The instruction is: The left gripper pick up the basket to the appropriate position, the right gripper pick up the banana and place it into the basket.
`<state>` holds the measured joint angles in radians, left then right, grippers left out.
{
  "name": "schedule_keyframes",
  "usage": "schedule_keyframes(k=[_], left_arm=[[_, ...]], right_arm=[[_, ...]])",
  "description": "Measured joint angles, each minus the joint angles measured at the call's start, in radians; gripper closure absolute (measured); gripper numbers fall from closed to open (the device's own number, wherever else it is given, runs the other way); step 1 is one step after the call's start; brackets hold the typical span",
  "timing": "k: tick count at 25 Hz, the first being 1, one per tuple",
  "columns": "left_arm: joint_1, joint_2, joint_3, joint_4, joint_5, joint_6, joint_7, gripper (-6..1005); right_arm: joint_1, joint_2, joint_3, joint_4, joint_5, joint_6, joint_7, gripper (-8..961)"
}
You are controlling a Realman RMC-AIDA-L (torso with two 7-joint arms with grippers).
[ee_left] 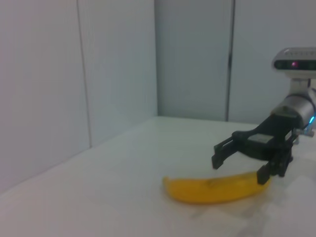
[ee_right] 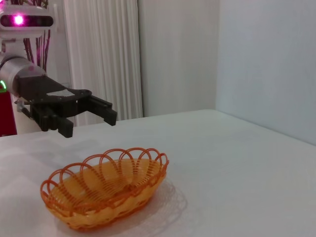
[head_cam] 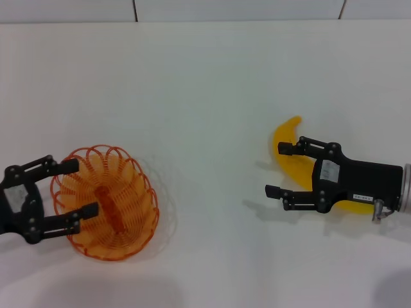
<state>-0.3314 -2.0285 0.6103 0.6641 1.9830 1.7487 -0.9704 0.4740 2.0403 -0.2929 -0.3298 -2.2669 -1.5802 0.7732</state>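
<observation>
The orange wire basket (head_cam: pixel 109 205) sits on the white table at the left; it also shows in the right wrist view (ee_right: pixel 106 190). My left gripper (head_cam: pixel 83 187) is open and hovers over the basket's left rim, one finger above the bowl and one above the near rim. In the right wrist view the left gripper (ee_right: pixel 89 124) is clearly above the basket, not touching it. The yellow banana (head_cam: pixel 287 138) lies on the table at the right. My right gripper (head_cam: pixel 276 169) is open just over the banana's middle, hiding part of it. In the left wrist view the right gripper (ee_left: pixel 240 168) is low over the banana (ee_left: pixel 207 190).
The white table (head_cam: pixel 205 90) stretches between the two arms and to the back. A pale panelled wall (head_cam: pixel 192 9) runs along the table's far edge.
</observation>
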Motion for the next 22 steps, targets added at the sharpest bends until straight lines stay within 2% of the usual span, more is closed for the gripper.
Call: schedule_keyframes(k=[1,4,12,14,15,16,19,22], left_arm=[[0.000,0.000,0.000,0.000,0.000,0.000,0.000,140],[-0.055,0.002,0.003,-0.063,0.023,-0.005,0.025,142],[-0.062,0.002,-0.003,-0.068,0.032,-0.007,0.024,147],[-0.073,0.003,-0.019,-0.052,0.025,-0.012,-0.016,148],[-0.101,0.014,-0.030,0.002,0.023,-0.028,-0.133,148],[-0.101,0.014,-0.030,0.002,0.023,-0.028,-0.133,149],[-0.185,0.063,0.005,0.134,0.083,-0.067,-0.440,151],[-0.302,0.137,0.110,0.198,0.246,-0.076,-0.748,153]], right_arm=[[0.000,0.000,0.000,0.000,0.000,0.000,0.000,60],[0.002,0.000,0.000,0.000,-0.001,0.002,-0.001,60],[0.003,0.000,0.000,0.000,-0.001,-0.002,-0.002,59],[0.003,0.000,0.000,0.000,-0.001,-0.002,-0.002,59],[0.003,0.000,0.000,0.000,-0.001,-0.002,-0.002,59],[0.003,0.000,0.000,0.000,-0.001,-0.002,-0.002,59],[0.006,-0.001,0.000,0.000,-0.002,-0.003,-0.002,59],[0.014,0.000,0.000,0.000,-0.002,-0.003,-0.002,59]])
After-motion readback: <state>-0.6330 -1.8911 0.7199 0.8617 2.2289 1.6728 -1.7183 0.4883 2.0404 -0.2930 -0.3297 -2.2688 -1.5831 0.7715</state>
